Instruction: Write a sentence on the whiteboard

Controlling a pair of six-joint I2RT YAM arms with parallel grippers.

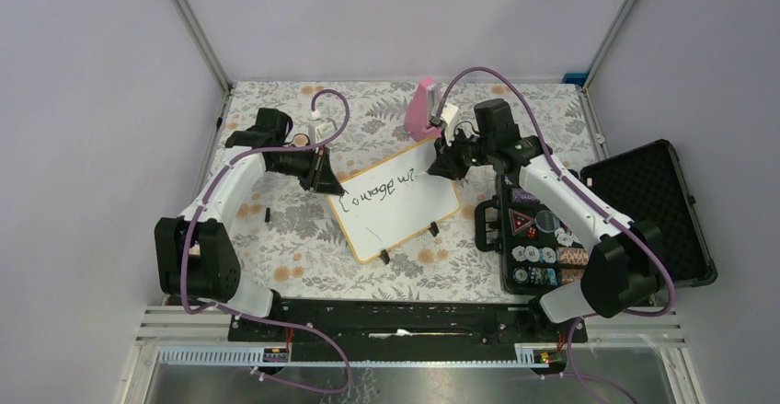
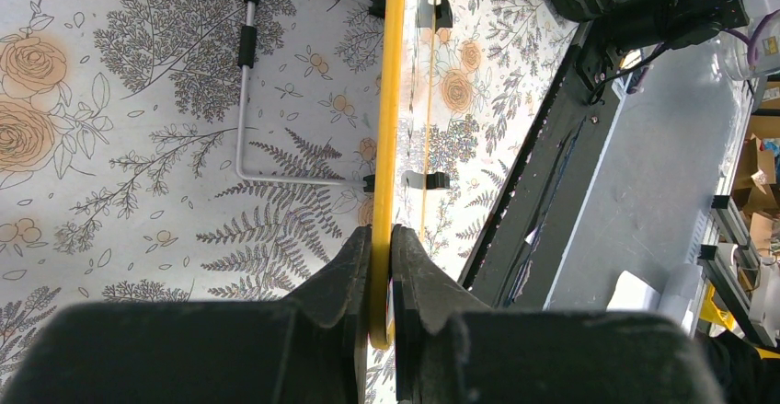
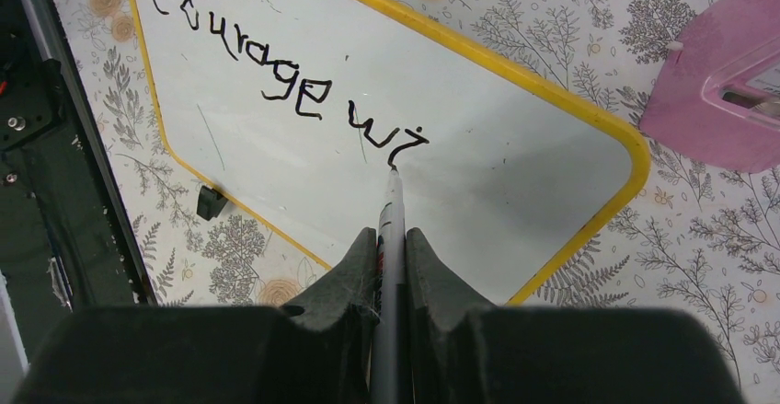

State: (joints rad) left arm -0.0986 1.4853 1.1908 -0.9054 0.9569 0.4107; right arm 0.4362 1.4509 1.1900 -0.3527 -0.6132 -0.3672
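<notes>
My left gripper (image 2: 381,238) is pinched shut on the yellow rim of the whiteboard (image 3: 478,174), the thin edge running straight out from between my pads. The board is white with rounded corners, and one small black foot (image 3: 211,202) sticks out from the edge to the left of my right fingertips. It stands propped up at an angle on the floral tablecloth (image 3: 717,266) between my two hands. My right gripper (image 3: 391,238) is clamped tight on a marker (image 3: 392,211), which points away from the fingers with its tip touching the white surface. The sentence (image 3: 276,86) is in black handwriting, slanting up and left from that tip, and reads "Courage wi". A pink box (image 3: 717,82) sits off to the right, just beyond the board's corner.
</notes>
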